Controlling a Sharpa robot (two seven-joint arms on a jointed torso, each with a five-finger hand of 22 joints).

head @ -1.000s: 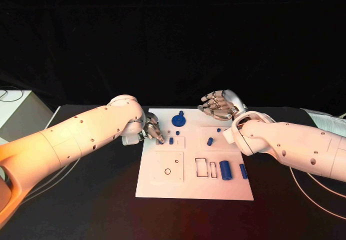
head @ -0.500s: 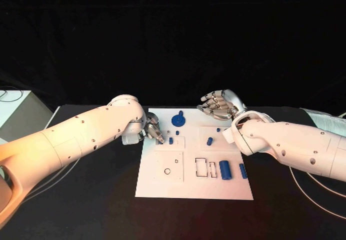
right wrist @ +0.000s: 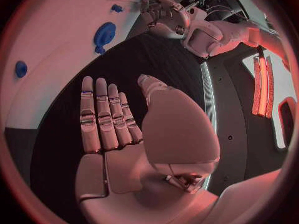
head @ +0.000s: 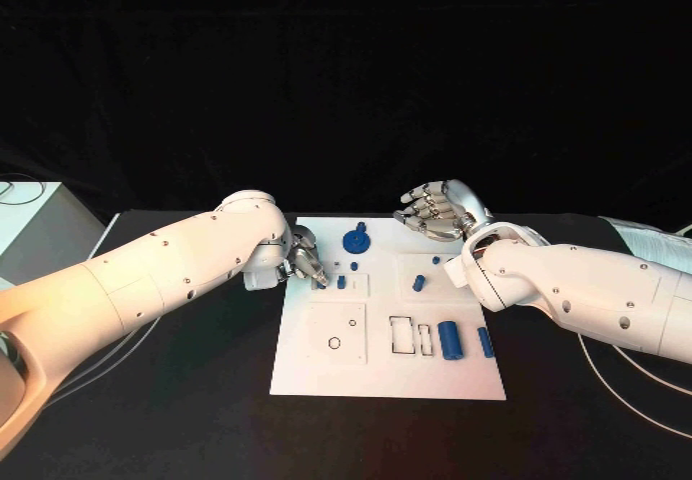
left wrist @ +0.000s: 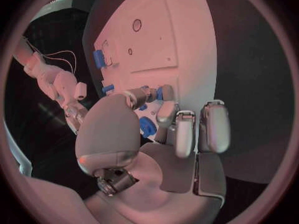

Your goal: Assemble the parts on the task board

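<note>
The white task board [head: 389, 372] lies mid-table. My left hand [head: 304, 262] is low at the board's far left edge, its fingers curled in. One fingertip [left wrist: 144, 93] reaches a small upright blue peg [head: 342, 282]; whether the peg is held I cannot tell. Just beyond lies a round blue piece [head: 356, 240] and a tiny blue stud [head: 355, 266]. My right hand [head: 437, 212] hovers over the board's far edge holding nothing; its fingers [right wrist: 102, 114] are straight with the thumb apart. Another blue peg [head: 420, 283] stands mid-board. A blue cylinder [head: 453, 340] and a blue bar [head: 488, 343] lie near the right edge.
Rectangular recesses [head: 404, 335] and a round hole [head: 335, 343] mark the board's near half. A white box [head: 36, 225] stands at the table's far left. Papers [head: 649, 238] and cables [head: 635, 390] lie to the right of my right arm.
</note>
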